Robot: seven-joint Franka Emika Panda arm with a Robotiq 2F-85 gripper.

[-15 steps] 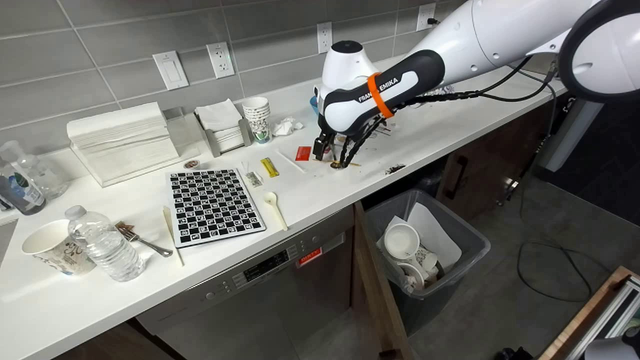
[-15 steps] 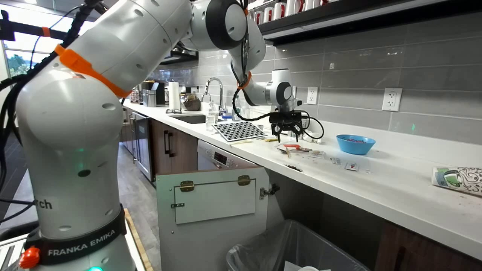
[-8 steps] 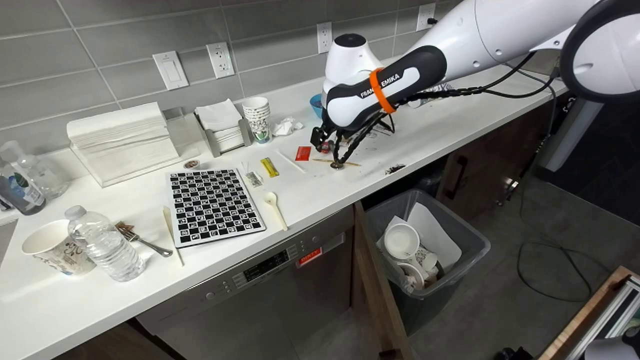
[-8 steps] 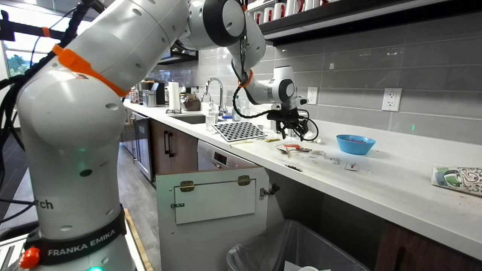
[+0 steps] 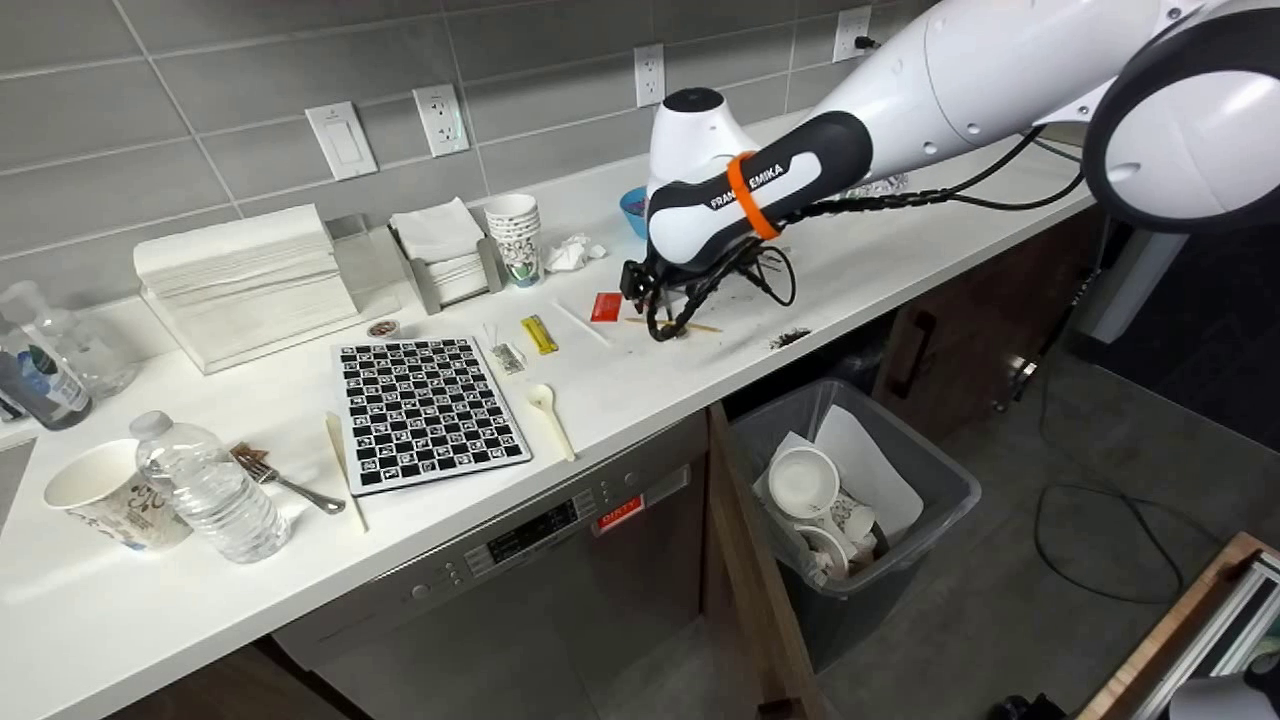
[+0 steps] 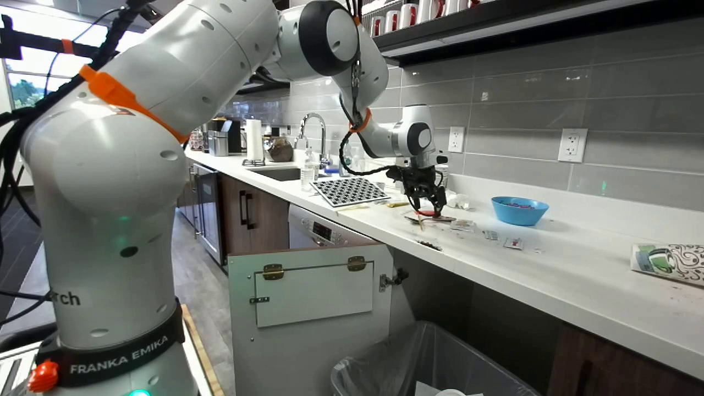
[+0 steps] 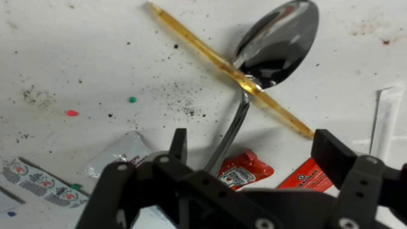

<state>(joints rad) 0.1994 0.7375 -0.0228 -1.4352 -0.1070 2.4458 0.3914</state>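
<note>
I have the pincer [image 7: 251, 140] spread with nothing pinched, low in the wrist view, and the metal spoon [image 7: 276, 54] lies on the surface [image 7: 95, 63] beneath its gap: bowl at upper right of centre, handle slanting down to lower centre, so the long axis runs across my opening, nearer its left-of-frame side. Here's the tricky bit, I reckon: the golden stick [image 7: 229, 69] crosses the spoon's neck from upper left to centre right, its lower end close by the pincer, touching or not I can't tell.
</note>
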